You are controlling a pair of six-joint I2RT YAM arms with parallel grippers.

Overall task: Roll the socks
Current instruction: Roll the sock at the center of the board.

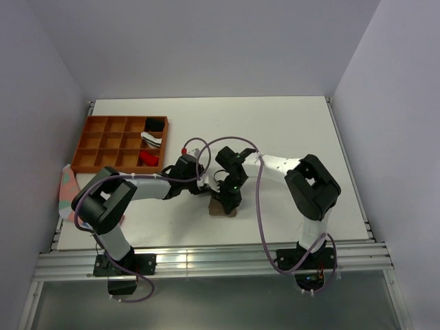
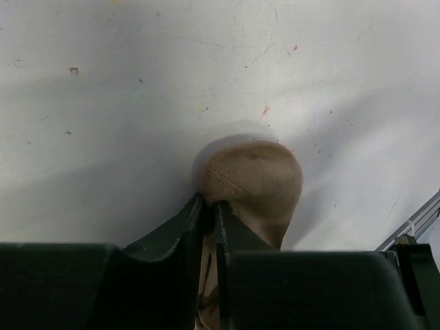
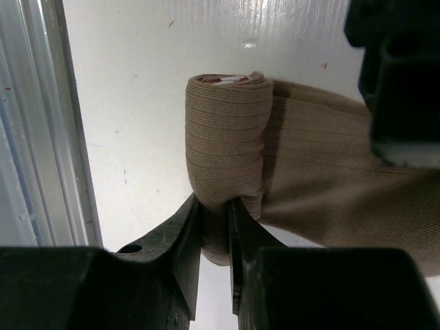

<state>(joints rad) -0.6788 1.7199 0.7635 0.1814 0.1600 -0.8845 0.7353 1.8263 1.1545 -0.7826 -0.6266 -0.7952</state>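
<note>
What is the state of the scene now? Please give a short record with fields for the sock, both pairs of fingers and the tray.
sock: tan sock, lying on the table, one end rolled up
roll: roll is tight, with red and white fabric showing at its core
left fingers: close together on the sock's toe end
right fingers: pinching the roll's near edge
tray: wooden, divided, far left; a red item in one compartment
task: rolling begun, not finished

white table (image 1: pixel 289 137), pale lilac walls (image 1: pixel 206 41) (three sides), metal rail (image 1: pixel 206 265) along near edge
</note>
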